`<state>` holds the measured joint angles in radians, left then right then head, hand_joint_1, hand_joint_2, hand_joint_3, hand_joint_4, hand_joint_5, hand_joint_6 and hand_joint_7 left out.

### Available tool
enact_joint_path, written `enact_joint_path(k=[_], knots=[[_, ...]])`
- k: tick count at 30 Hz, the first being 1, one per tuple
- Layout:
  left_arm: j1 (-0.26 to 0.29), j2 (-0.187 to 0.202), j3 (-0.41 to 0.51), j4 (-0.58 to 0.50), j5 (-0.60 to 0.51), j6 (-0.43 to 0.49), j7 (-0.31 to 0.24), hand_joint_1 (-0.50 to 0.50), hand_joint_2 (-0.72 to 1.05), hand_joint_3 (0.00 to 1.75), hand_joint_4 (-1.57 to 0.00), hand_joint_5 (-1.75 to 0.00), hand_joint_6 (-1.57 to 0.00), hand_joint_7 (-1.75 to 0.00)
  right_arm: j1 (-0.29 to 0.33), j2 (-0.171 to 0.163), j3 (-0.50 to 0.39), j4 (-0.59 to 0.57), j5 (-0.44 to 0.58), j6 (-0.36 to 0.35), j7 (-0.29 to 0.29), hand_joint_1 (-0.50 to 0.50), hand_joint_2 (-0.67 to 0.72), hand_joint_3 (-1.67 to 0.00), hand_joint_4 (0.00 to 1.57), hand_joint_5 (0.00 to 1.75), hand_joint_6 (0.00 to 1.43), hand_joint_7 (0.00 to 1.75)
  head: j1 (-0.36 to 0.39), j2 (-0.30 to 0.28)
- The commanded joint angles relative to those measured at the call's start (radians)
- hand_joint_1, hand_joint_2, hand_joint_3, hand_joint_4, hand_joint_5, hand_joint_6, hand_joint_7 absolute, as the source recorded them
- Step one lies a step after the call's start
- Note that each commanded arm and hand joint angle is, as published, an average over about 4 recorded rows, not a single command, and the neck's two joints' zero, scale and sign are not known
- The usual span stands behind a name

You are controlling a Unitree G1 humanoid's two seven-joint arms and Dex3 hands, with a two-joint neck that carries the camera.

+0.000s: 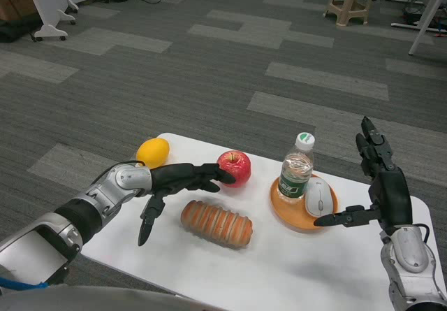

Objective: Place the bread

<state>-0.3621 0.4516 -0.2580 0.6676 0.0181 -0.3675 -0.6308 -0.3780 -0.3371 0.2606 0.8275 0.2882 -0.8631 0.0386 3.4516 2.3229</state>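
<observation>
Bread (216,223) lies flat on counter (230,276), just below left hand (178,185) — fingers spread, holding nothing, poised for a top grasp. Right hand (380,192) open, empty, beside plate (286,213) — likely the destination, though crowded

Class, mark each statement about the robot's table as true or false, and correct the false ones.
1. The bread lies on the table, held by neither hand. True.
2. The water bottle lies on its side. False: it stands upright on the orange plate.
3. A white mouse lies on the orange plate. True.
4. The lemon sits on the plate. False: it sits on the table's far left corner.
5. The right hand grips the apple. False: it holds nothing; the left hand reaches beside the apple.
</observation>
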Motion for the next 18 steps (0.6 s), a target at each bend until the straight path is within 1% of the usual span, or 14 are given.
enact_joint_path(k=[1, 4, 7, 9, 11, 12, 14, 16, 18], knots=[[0.030, 0.018, 0.059, -0.062, -0.016, -0.007, -0.003, -0.17, -0.64, 0.09, 0.00, -0.51, 0.00, -0.49, -0.001, -0.004, -0.004, -0.003, 0.002, -0.006, 0.001, -0.25, 0.03, 0.00, 0.00, 0.00, 0.00, 0.00, 0.005, 0.002], [0.045, 0.018, 0.094, -0.092, -0.033, -0.008, -0.003, -0.17, -0.68, 0.09, 0.00, -0.51, 0.00, -0.49, -0.001, -0.005, -0.004, -0.004, 0.002, -0.005, 0.001, -0.25, 0.03, 0.00, 0.00, 0.00, 0.00, 0.00, 0.010, 0.004], [0.071, 0.024, 0.134, -0.135, -0.090, -0.014, 0.000, -0.17, -0.70, 0.09, 0.00, -0.51, 0.00, -0.49, 0.000, -0.005, -0.002, -0.004, 0.002, -0.005, 0.001, -0.25, 0.03, 0.00, 0.00, 0.00, 0.00, 0.00, 0.008, 0.004], [0.091, 0.030, 0.148, -0.167, -0.219, -0.026, 0.009, -0.17, -0.70, 0.09, 0.00, -0.51, 0.00, -0.49, 0.001, -0.005, 0.000, -0.005, 0.002, -0.005, 0.001, -0.25, 0.03, 0.00, 0.00, 0.00, 0.00, 0.00, 0.009, 0.004], [0.104, 0.035, 0.145, -0.184, -0.357, -0.046, 0.023, -0.17, -0.66, 0.09, 0.00, -0.51, 0.00, -0.49, 0.001, -0.005, 0.003, -0.006, 0.002, -0.005, 0.001, -0.25, 0.03, 0.00, 0.00, 0.00, 0.00, 0.00, 0.012, 0.005], [0.105, 0.035, 0.140, -0.185, -0.395, -0.057, 0.030, -0.17, -0.64, 0.09, 0.00, -0.51, 0.00, -0.49, 0.001, -0.006, 0.003, -0.006, 0.002, -0.005, 0.001, -0.25, 0.03, 0.00, 0.00, 0.00, 0.00, 0.00, 0.013, 0.006], [0.107, 0.037, 0.110, -0.191, -0.545, -0.097, 0.057, -0.17, -0.68, 0.09, 0.00, -0.51, 0.00, -0.45, 0.001, -0.007, 0.006, -0.008, 0.002, -0.005, 0.001, -0.25, 0.03, 0.00, 0.00, 0.00, 0.00, 0.00, 0.015, 0.009], [0.104, 0.038, 0.069, -0.199, -0.678, -0.133, 0.079, -0.17, -0.68, 0.09, 0.00, -0.51, 0.00, -0.42, 0.001, -0.007, 0.008, -0.009, 0.002, -0.005, 0.001, -0.25, 0.03, 0.00, 0.00, 0.00, 0.00, 0.00, 0.015, 0.011], [0.097, 0.038, 0.036, -0.207, -0.754, -0.161, 0.099, -0.17, -0.68, 0.09, 0.00, -0.51, 0.00, -0.42, 0.001, -0.007, 0.010, -0.011, 0.002, -0.005, 0.001, -0.25, 0.03, 0.00, 0.00, 0.00, 0.00, 0.00, 0.011, 0.013]])
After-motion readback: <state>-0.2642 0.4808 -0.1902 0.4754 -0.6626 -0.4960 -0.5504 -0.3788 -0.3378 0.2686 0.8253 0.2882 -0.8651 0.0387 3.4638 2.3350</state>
